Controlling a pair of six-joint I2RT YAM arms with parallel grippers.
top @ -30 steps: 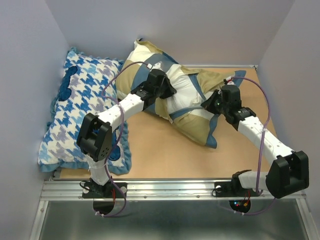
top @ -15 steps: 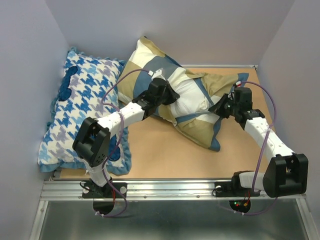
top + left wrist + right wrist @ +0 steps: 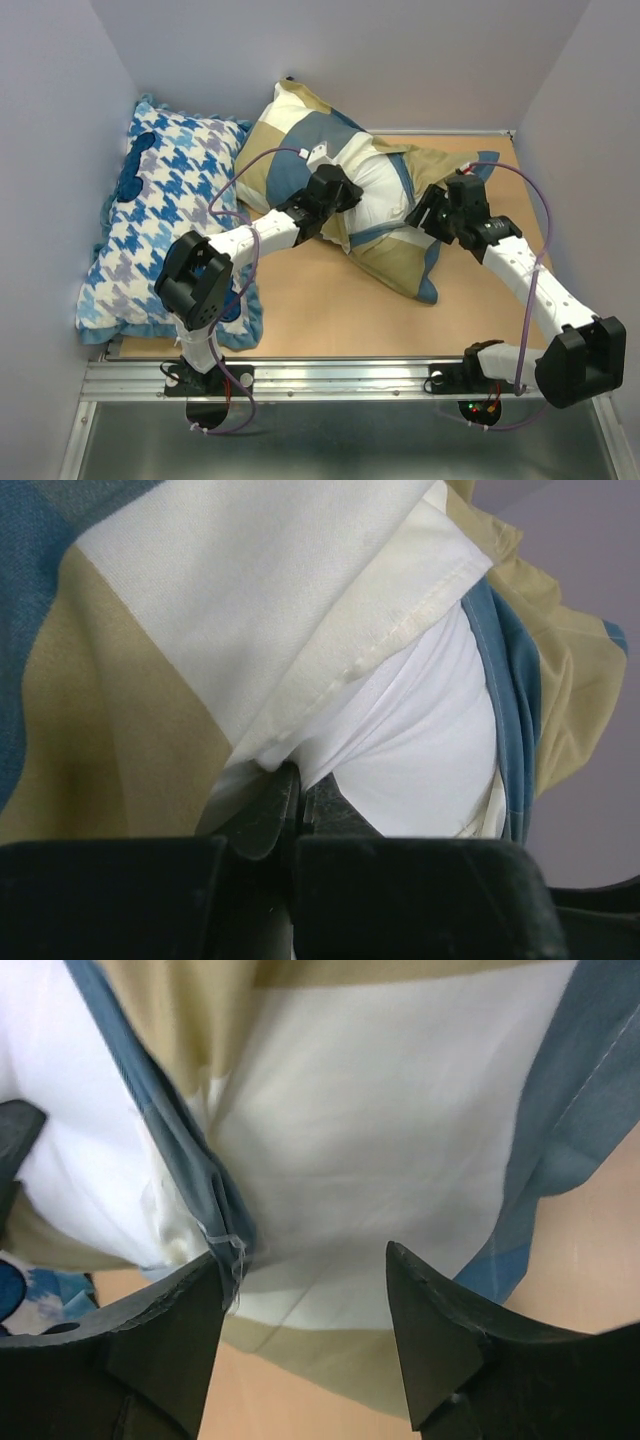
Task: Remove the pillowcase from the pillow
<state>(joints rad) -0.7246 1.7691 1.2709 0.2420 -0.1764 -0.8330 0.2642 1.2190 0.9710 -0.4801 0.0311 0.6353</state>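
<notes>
Big colour blocks on the pillowcase (image 3: 300, 140): tan, slate blue and cream white, with a blue edging strip along the hem. Showing through its opening is the pillow (image 3: 385, 195), plain white with no print at all. The cushion (image 3: 170, 200) is blue-and-white houndstooth with dark blue shapes and a blue frill. The bench (image 3: 320, 300) is a flat light brown and the walls (image 3: 60, 150) a pale lilac-grey. The left arm (image 3: 255, 235) and right arm (image 3: 525, 275) are white with black joints. The left fingers (image 3: 262, 815) are black, and so are the right fingers (image 3: 440, 1350).
</notes>
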